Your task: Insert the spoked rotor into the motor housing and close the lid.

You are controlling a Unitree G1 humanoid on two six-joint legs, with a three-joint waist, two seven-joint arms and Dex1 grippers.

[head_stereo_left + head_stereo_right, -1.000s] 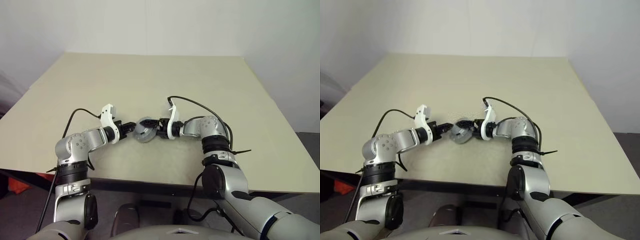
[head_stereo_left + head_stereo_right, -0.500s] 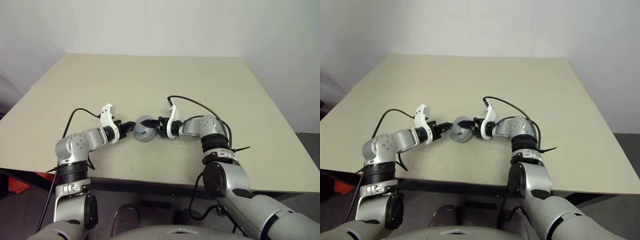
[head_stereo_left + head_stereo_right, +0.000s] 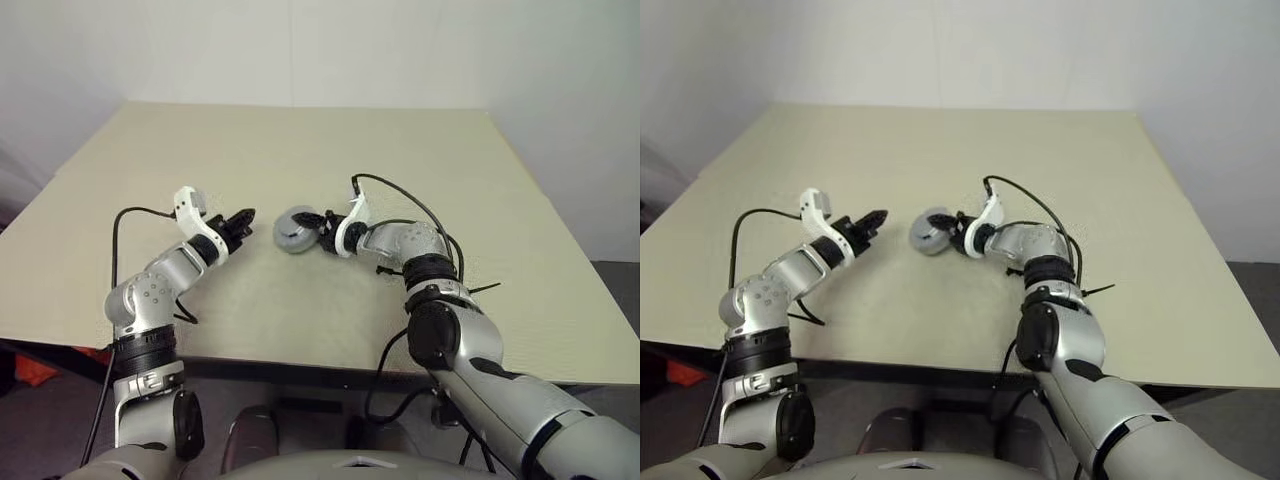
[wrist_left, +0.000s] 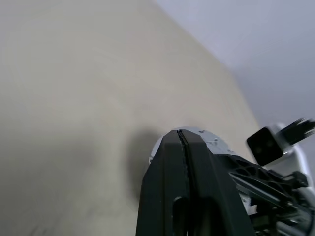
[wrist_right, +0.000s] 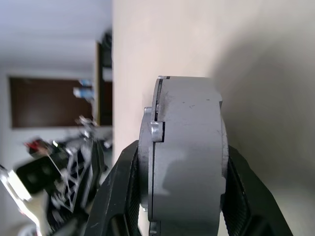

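Observation:
My right gripper [image 3: 306, 227] is shut on a thick grey disc [image 3: 291, 230], which I take for the motor housing. It holds the disc roughly flat near the middle of the beige table [image 3: 300, 150]. In the right wrist view the black fingers [image 5: 123, 187] clamp the disc's two flat faces. A thinner plate, apparently the lid [image 5: 146, 147], lies flush on one face. The spoked rotor is hidden. My left gripper [image 3: 243, 217] is shut on nothing and points at the disc from a short gap on its left. Its joined fingertips [image 4: 179, 133] show the grey disc [image 4: 212, 141] just behind them.
The table's near edge [image 3: 300, 365] runs just in front of my arms, and its right edge [image 3: 560, 230] drops to dark floor. A pale wall stands behind the far edge. Black cables loop above both wrists.
My left gripper has pulled back from the disc, up and to the left, leaving a gap. My right gripper has carried the disc a little farther from me.

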